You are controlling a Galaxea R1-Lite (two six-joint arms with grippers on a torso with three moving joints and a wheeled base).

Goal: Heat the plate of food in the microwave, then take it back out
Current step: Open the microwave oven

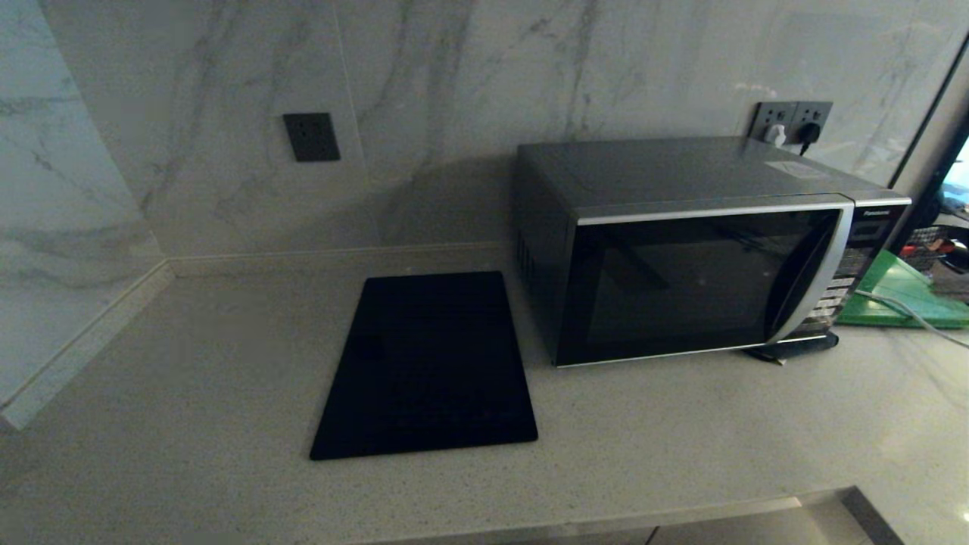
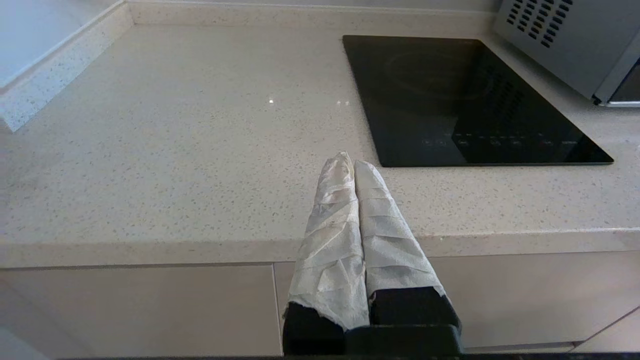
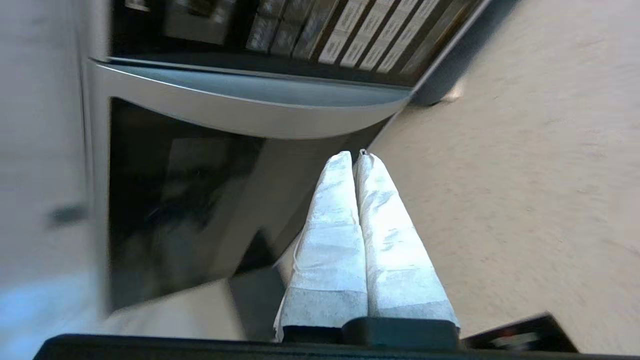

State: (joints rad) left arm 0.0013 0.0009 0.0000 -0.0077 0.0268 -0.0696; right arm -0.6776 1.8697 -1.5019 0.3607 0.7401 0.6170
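The silver-grey microwave stands on the counter at the right with its dark glass door closed. The right wrist view shows that door, its curved silver strip and the button panel. My right gripper is shut and empty, close in front of the door's lower corner. My left gripper is shut and empty, hanging over the counter's front edge left of the black panel. Neither gripper shows in the head view. The plate of food is out of view.
A flat black rectangular panel lies on the speckled counter left of the microwave. A green board with a grey cable sits to its right. Marble wall with sockets runs behind. Cabinet fronts are below the edge.
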